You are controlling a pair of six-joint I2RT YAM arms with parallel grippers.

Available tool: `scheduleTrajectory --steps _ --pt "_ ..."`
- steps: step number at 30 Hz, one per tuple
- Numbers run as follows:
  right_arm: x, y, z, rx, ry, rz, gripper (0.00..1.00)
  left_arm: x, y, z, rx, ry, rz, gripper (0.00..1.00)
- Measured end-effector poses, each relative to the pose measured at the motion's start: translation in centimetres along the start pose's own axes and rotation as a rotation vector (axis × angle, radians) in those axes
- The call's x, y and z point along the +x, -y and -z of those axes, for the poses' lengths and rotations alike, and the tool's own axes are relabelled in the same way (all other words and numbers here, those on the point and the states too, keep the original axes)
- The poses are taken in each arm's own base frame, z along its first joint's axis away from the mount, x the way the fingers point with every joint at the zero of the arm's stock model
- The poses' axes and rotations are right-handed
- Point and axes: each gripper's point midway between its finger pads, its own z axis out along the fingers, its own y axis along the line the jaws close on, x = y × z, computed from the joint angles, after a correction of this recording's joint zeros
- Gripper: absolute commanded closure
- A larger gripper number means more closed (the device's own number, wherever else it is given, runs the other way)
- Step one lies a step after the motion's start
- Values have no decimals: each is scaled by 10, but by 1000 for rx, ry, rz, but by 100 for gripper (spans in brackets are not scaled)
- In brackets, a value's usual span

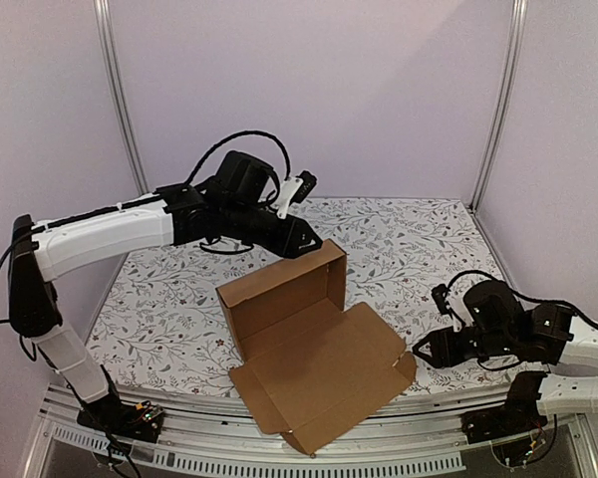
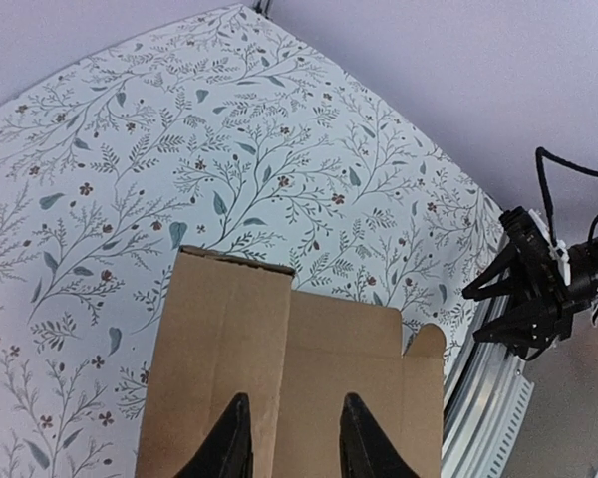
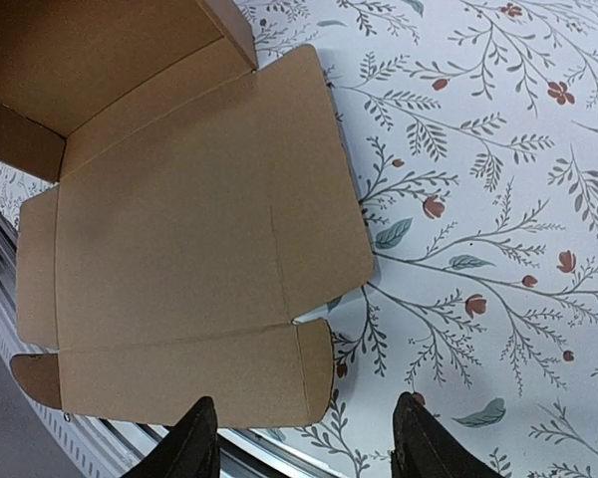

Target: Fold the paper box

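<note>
Lid panel (image 1: 324,376) of the paper box (image 1: 309,334) lies flat and unclosed though its tray walls (image 1: 279,291) stand; left gripper (image 2: 295,400) and right gripper (image 3: 306,400) both hover parted, empty.

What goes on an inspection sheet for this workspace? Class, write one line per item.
Surface: floral table cover, flat.
Job's things: paper box partly folded, far sides up, big flap flat, one corner past the near edge.
Clutter: nothing seen.
Grippers: left gripper open above the box; right gripper open, holding nothing.
Cables: black cable looped over the left arm.
Surroundings: plain walls, metal posts.
</note>
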Motion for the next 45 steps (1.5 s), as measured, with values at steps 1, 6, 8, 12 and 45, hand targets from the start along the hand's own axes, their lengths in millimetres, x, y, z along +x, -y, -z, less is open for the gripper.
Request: scheduleTrajectory --steps 1,6,8,12,45 --pt "5 1 -2 4 -21 -11 47 4 -2 1 -8 -7 1 68" --pt "25 7 -16 35 -126 -32 51 27 -12 9 -44 -35 10 64" --pt "30 7 -22 38 -161 -34 53 33 -14 13 -53 -41 14 61" --pt "39 5 -35 36 -218 -35 58 43 -20 23 -73 -39 24 58" --pt "-62 -46 12 36 -51 294 100 32 -48 122 -251 216 75 40"
